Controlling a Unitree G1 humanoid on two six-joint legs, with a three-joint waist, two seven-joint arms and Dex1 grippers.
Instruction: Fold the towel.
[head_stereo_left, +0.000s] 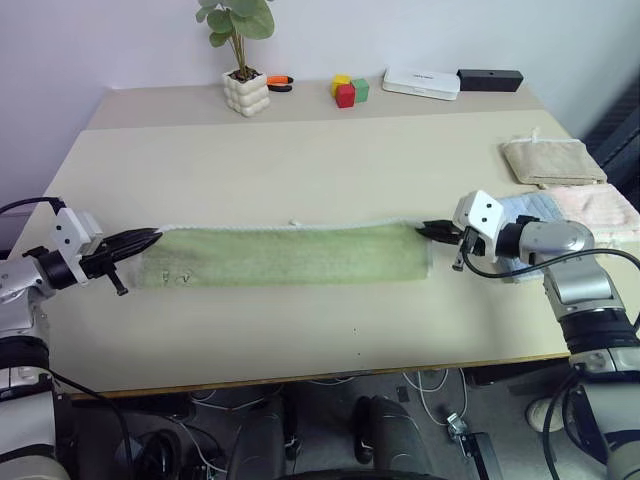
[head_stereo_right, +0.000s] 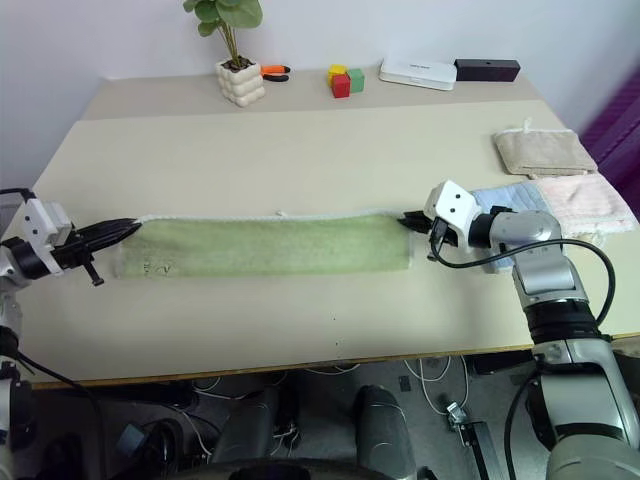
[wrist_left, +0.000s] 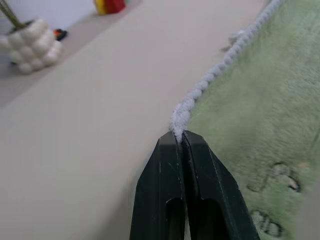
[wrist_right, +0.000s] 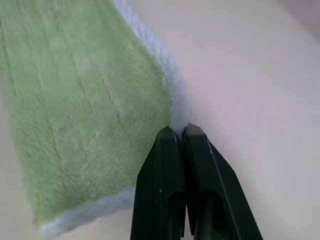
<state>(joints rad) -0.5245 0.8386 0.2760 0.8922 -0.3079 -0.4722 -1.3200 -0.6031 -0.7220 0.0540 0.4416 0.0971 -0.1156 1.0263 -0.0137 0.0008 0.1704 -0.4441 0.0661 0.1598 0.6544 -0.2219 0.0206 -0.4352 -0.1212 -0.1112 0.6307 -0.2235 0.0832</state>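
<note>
The towel (head_stereo_left: 285, 254) is light green terry with a whitish edging. It lies as a long folded strip across the middle of the table, with a small dark mark (head_stereo_left: 178, 278) near its left end. My left gripper (head_stereo_left: 152, 238) is shut on the towel's far left corner. The left wrist view has the black fingers (wrist_left: 182, 165) pinching the white edging (wrist_left: 200, 90). At the other end my right gripper (head_stereo_left: 428, 230) is shut on the far right corner, its fingers (wrist_right: 182, 165) clamped on the edging (wrist_right: 165, 65).
Folded beige (head_stereo_left: 550, 160), light blue (head_stereo_left: 530, 208) and pink (head_stereo_left: 600, 208) towels lie at the table's right side. Along the back stand a potted plant (head_stereo_left: 245, 88), coloured blocks (head_stereo_left: 349, 90), a white box (head_stereo_left: 421, 81) and a black box (head_stereo_left: 490, 79).
</note>
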